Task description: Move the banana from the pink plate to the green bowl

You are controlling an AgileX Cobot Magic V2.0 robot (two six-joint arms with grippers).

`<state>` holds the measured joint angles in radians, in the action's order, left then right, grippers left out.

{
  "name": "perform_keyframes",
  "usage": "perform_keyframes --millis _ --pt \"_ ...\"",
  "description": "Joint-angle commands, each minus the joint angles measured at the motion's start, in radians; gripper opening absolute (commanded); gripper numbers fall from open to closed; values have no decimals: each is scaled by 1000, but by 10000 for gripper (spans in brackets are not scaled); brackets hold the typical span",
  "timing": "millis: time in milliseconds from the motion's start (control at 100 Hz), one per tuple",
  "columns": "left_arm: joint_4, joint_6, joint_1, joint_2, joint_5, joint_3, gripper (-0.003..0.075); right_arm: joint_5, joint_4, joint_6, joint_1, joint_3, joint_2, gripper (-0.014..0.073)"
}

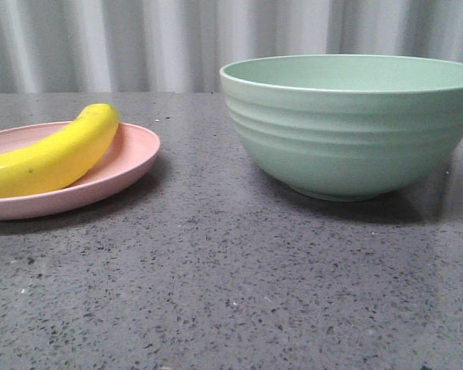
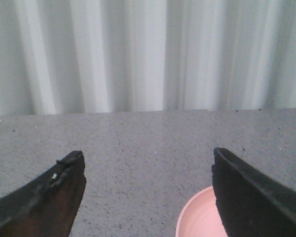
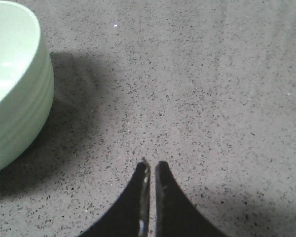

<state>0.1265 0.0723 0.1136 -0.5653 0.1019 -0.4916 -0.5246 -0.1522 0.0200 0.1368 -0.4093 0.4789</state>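
Right tool [image 3: 150,165] closed; front shows banana [image 1: 50,154] plated.

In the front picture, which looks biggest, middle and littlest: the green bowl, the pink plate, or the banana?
1. The green bowl looks biggest.
2. The pink plate comes next, though the picture's edge cuts off part of it.
3. The banana looks littlest, also cut off at that edge.
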Motion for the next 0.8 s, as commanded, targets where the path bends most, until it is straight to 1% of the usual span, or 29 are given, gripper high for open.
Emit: perform_keyframes --millis 0,220,290,410,530,790 --pt "13 -8 50 -77 32 -82 476 70 -9 7 -1 -32 20 -64" --pt "13 -6 239 -290 290 -223 476 78 -9 7 -1 -32 46 -64" --pt "13 -6 293 -356 343 -263 476 78 -9 7 -1 -32 48 -64" --pt "13 27 357 -455 390 -318 475 78 -9 7 -1 -32 50 -64" --pt "13 35 383 -544 424 -356 475 78 -9 7 -1 -32 52 -64" --pt "-11 44 381 -693 472 -401 475 78 -9 7 -6 -32 52 -64"
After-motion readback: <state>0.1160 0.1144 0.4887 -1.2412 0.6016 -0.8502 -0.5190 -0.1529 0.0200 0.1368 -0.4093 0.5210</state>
